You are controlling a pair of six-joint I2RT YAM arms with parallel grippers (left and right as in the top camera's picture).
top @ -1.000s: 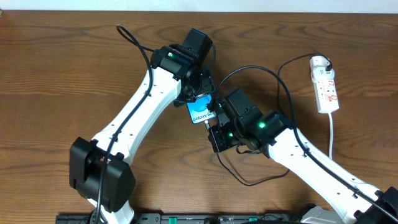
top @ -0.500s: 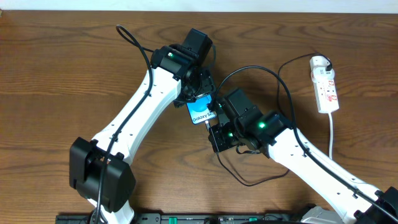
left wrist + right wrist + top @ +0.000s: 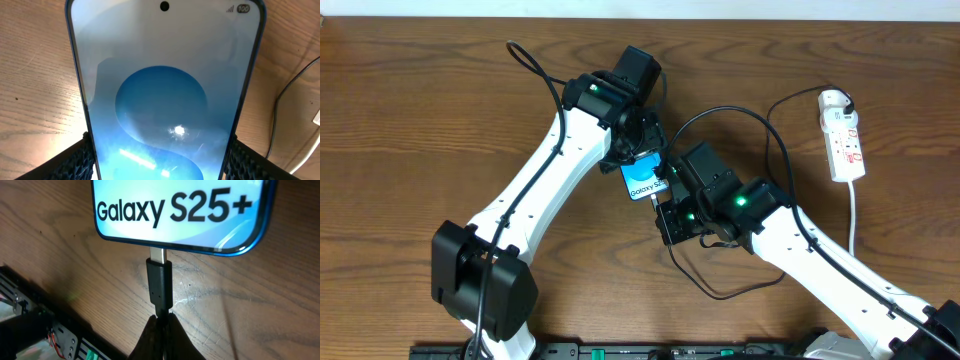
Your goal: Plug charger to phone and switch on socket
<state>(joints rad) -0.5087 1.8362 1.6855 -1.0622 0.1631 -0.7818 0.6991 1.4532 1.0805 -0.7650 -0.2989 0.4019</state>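
Our left gripper (image 3: pixel 160 155) clamps the phone (image 3: pixel 165 95); our right gripper (image 3: pixel 162 330) pinches the charger (image 3: pixel 159 285), plug half-seated; the socket (image 3: pixel 844 140) is untouched.

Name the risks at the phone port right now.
Bare metal shows between the charger plug and the phone, so it may be only partly seated and could slip out. The right fingers pinch just behind the plug; pushing from there could bend it sideways.
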